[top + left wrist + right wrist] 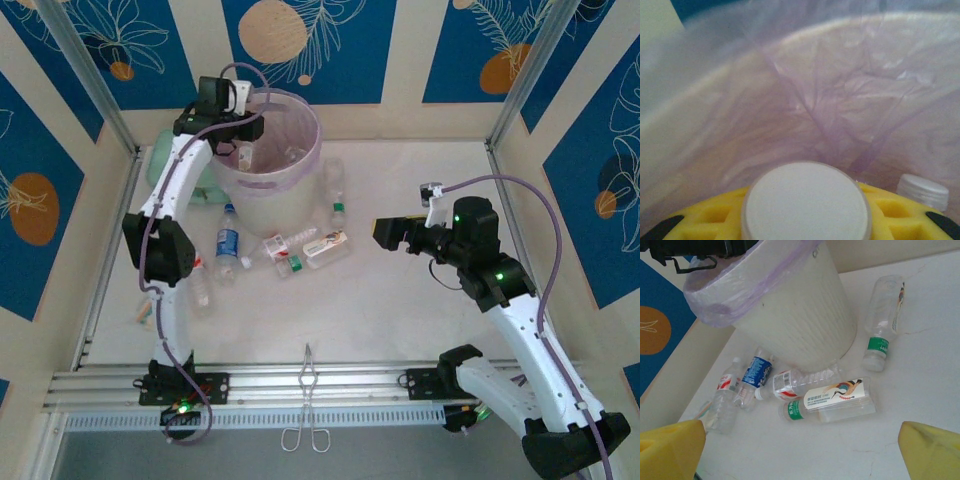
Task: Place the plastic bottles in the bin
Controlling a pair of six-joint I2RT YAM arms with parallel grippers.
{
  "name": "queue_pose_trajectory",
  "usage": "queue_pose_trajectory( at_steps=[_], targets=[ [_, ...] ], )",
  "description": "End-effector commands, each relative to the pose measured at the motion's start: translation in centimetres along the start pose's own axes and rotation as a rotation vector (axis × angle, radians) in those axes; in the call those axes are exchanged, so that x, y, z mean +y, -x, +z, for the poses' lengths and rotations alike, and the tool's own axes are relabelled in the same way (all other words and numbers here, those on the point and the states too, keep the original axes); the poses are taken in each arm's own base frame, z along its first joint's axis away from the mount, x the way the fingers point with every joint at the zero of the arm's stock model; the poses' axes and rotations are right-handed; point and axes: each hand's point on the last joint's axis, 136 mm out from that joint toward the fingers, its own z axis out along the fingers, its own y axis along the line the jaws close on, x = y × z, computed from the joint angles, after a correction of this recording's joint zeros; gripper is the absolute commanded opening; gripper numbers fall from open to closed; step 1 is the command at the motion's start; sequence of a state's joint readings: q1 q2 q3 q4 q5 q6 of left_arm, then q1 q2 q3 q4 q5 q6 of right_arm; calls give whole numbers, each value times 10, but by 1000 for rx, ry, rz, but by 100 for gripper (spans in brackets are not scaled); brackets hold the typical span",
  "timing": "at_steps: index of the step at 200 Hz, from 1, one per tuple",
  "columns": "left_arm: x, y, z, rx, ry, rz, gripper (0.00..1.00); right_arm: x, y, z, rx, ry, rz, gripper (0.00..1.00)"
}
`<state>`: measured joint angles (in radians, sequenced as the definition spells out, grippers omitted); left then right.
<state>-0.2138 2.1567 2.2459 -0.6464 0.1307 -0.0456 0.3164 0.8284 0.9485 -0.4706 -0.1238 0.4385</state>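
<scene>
Right now the left end effector [245,130] hangs at the left side of the bin [275,205], within its mouth. Its yellow fingers [705,220] are closed on a plastic bottle [807,202], whose round pale end faces the left wrist camera. Behind it the pinkish-lilac bag [840,100] lines the wall, and a ridged pale cap [922,189] shows just right of the held bottle.

The right end effector [388,232] hovers over the worktop [400,320] to the right of the bin, its fingers spread wide and holding nothing.

More bottles lie on the worktop at the bin's foot. A blue-labelled bottle [756,372] and a red-labelled bottle [725,390] lie side by side. A red-and-white bottle [790,384] sits close to the bin's base, and a green-capped bottle [832,399] lies just in front of it. A green-banded bottle [882,315] lies apart, further right.

Metal tongs [307,405] rest at the near edge between the arm bases. A mint-green case [165,160] sits left of the bin.
</scene>
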Motion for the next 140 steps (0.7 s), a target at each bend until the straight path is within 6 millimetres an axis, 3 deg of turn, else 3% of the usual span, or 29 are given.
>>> queue_pose_trajectory(
  at_steps=[1, 15, 26, 41, 62, 101, 140],
  targets=[
    [-11, -33, 30, 84, -39, 31, 16, 2, -5, -6, 15, 7, 29, 99],
    [-12, -33, 30, 75, -42, 17, 29, 4, -6, -12, 10, 6, 40, 99],
    [-15, -32, 29, 69, -56, 2, 47, -1, -7, -16, 4, -27, 65, 99],
    [-17, -28, 23, 53, -55, -12, 67, -20, -14, -22, 26, -143, 134, 99],
    [-21, -15, 5, 16, -62, -15, 85, -52, -35, -26, 114, -309, 243, 99],
    [-36, 25, -50, -94, -98, 21, 100, -51, -45, -12, 195, -278, 345, 99],
    [-49, 65, -125, -204, -109, 26, 100, -61, -22, 53, 319, -290, 344, 100]
  ],
)
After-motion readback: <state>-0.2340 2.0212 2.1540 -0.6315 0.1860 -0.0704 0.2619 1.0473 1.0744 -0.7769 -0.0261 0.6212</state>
